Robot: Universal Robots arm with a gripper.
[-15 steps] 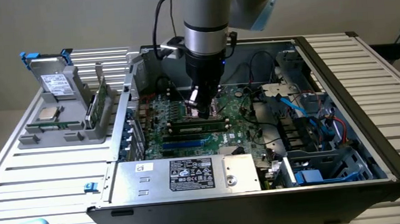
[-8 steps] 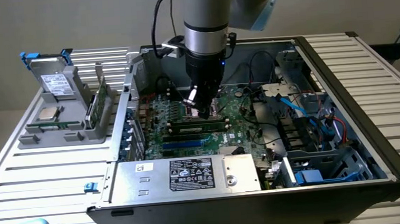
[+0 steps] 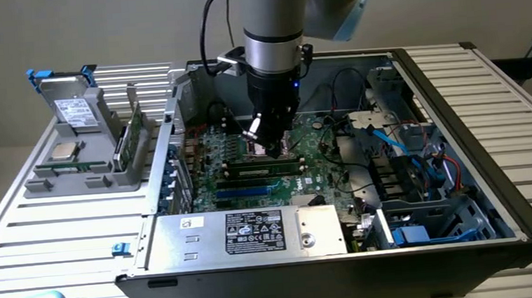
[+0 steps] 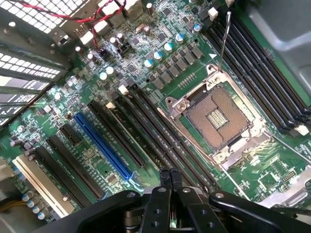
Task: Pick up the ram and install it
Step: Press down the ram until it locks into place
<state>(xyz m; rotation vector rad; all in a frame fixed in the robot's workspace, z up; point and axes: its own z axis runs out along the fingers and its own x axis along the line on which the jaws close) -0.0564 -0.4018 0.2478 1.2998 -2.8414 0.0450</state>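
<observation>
Green ram (image 3: 264,167) lies seated lengthwise in a black slot of the motherboard (image 3: 314,135) inside the open computer case (image 3: 474,169), just below the gripper (image 3: 268,145), whose fingers are closed together, holding nothing.

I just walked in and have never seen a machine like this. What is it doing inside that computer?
A single robot arm is reaching into an open computer case to fit a memory stick. Its gripper is shut, holds nothing, and hangs low over the motherboard, close to the long black slots and the empty processor socket. The ram appears to sit in a slot right by the gripper.
</observation>
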